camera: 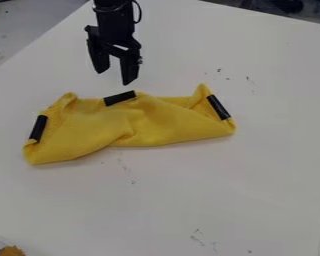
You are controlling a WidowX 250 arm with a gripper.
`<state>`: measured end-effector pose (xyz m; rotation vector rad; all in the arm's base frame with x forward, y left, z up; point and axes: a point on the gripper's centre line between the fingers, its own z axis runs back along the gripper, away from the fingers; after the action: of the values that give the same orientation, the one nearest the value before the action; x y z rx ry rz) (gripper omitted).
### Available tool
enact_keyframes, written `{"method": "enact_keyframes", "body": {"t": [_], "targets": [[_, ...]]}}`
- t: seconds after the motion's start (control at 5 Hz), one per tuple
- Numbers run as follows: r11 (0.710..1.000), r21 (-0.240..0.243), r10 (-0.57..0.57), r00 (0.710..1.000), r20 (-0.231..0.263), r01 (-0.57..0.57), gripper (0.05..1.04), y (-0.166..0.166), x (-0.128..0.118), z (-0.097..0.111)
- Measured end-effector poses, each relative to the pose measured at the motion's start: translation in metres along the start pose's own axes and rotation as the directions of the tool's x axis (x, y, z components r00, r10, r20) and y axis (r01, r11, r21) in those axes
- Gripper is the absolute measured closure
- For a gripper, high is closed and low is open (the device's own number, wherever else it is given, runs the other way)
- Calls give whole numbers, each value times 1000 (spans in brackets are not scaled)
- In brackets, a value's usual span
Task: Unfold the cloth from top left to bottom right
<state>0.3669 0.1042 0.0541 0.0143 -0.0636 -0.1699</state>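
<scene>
The smooth white tabletop [236, 185] gives plenty of flat surface to open onto, especially toward its lower right corner, so the pull should be aimed that way. The bunched yellow cloth [149, 127] lies across the upper left half of it in a long, crumpled band, with a peak [69, 97] near its left end and another at its right. The black two-finger hand [114, 77] hangs beside the cloth's upper edge with its fingers well apart and nothing between them; taking hold at the middle of the upper edge looks like the step in hand. To do it well, shift toward the middle black strip, line the fingers up across the fold, and come down gently until they straddle the loose upper layer. Pinch only that layer, since catching the one beneath would likely drag the whole band along. Then lift a little before travelling, and sweep low and slow on the diagonal, letting go once the fabric lies flat. The stiffer-looking black strips, one at the left end [38, 128], one at the middle of the upper edge [119, 98] and one at the right end [218, 107], may resist bending, so soft fabric beside them probably makes the kinder grip.
</scene>
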Motion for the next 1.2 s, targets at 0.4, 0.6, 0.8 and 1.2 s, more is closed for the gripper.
{"method": "enact_keyframes", "body": {"t": [0.4,0.6,0.8,1.2], "targets": [[998,-54,40,999,-16,-40,83,-13,-11,-29],[996,-67,59,998,-10,-60,83,-16,-15,-35],[995,-80,68,998,19,-66,133,-19,-10,-37],[997,-52,51,999,-6,-51,712,-25,-7,-35]]}}
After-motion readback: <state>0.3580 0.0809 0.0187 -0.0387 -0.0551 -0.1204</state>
